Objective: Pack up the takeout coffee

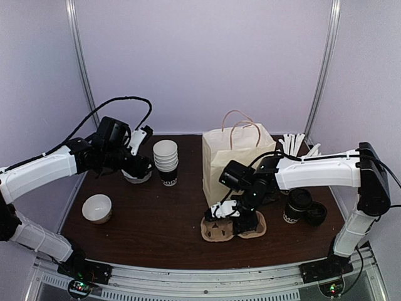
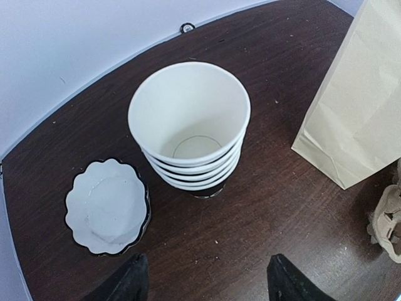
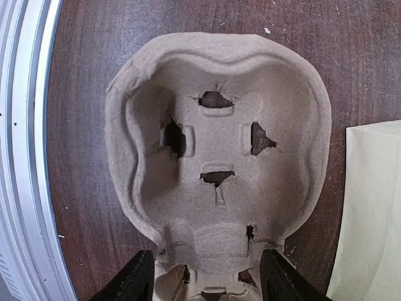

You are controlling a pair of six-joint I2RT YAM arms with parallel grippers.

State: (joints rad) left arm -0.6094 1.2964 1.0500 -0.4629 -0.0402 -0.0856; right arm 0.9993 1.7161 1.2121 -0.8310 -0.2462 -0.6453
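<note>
Takeout coffee [image 1: 296, 207] sits on right side of table, right of paper bag [image 1: 235, 157], black lid on. Likely light; paper wall soft, squashes if squeezed hard. Best hold round middle, under lid, kept straight up.

Right gripper [image 3: 205, 277]: fingers apart, one each side of cup tray's narrow middle; cannot tell if pinching. Left gripper [image 2: 207, 282]: fingers apart, empty, near cup stack [image 2: 188, 125].

Loose black lid [image 1: 315, 214] just beside coffee, could get bumped.
</note>
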